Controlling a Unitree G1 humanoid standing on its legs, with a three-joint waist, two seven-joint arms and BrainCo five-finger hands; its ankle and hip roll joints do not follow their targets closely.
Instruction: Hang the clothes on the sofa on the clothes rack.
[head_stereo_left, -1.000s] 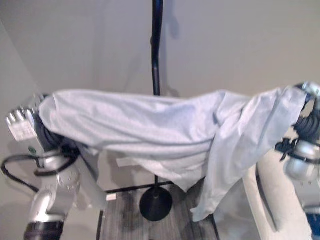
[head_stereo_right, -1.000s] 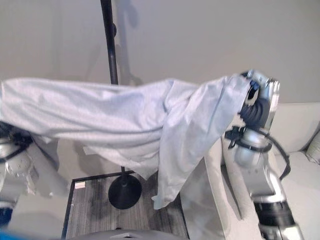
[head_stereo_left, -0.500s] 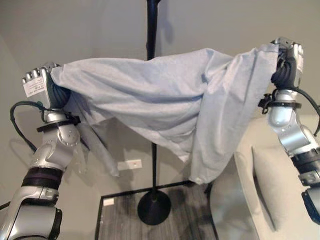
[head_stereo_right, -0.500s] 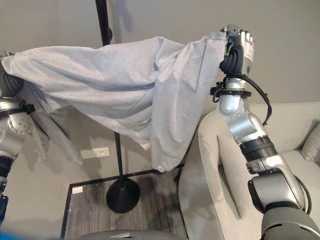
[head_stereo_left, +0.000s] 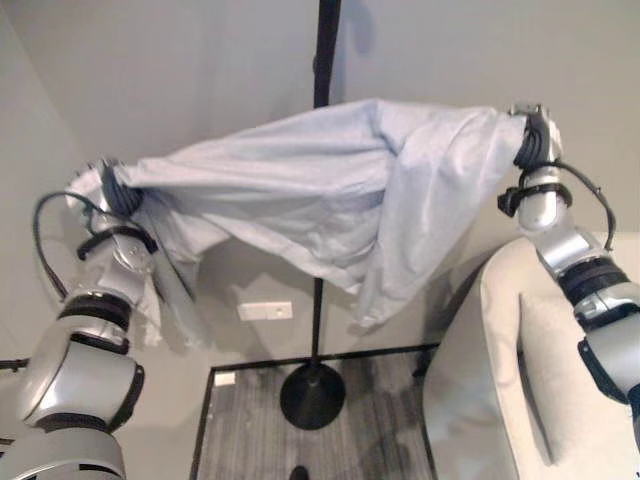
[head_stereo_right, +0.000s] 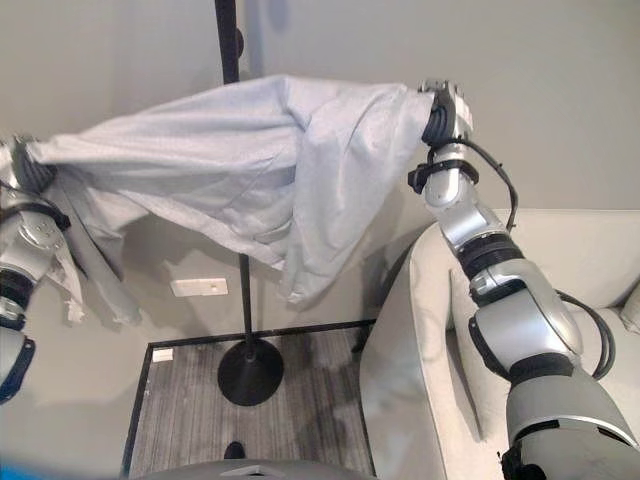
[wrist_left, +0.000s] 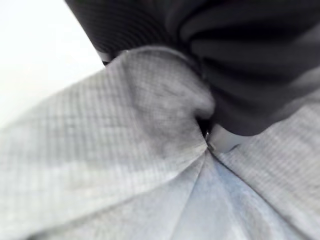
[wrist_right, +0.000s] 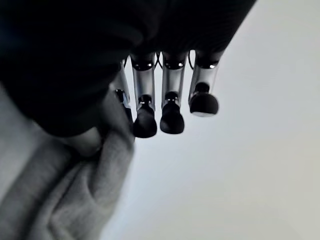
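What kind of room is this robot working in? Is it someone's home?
Probably a living room, or a mock-up of one. A pale upholstered sofa stands beside a black pole clothes rack on a round base, before a plain wall with a socket plate. Both hands hold up a light blue garment.

Curled fingers (wrist_right: 172, 117) pinching grey cloth (wrist_right: 75, 200)

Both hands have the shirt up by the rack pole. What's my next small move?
Probably open both hands and let go of the shirt. The shirt is stretched between the left hand and right hand in front of the rack pole, not yet hooked on it.
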